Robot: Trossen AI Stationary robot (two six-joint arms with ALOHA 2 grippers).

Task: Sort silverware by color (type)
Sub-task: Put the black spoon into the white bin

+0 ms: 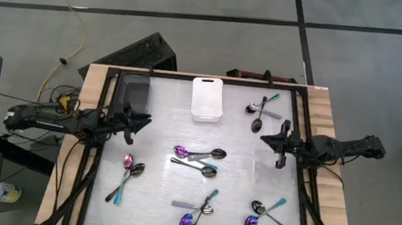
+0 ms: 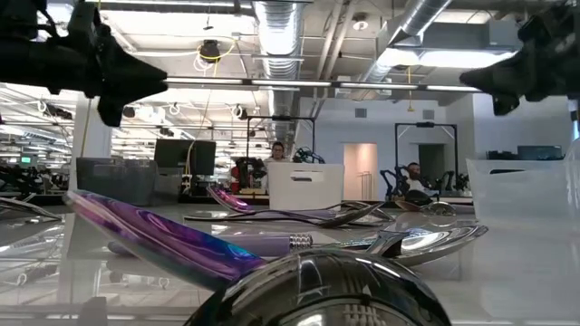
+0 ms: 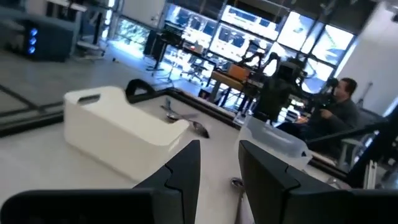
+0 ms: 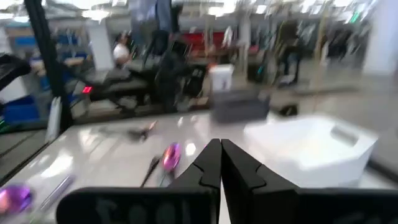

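Note:
The silverware lies in loose clusters on the white table top: black and teal-handled spoons at the far right, purple, silver and black ones in the middle, a pair at the near left, and two groups near the front edge. My left gripper hovers open at the table's left side, above the surface, with nothing between its fingers. My right gripper hovers at the right side, shut and empty. Both point level toward the table's middle.
A grey bin stands at the far left, a white bin at the far middle, and a clear bin at the right. A black frame borders the table. People sit in the room beyond.

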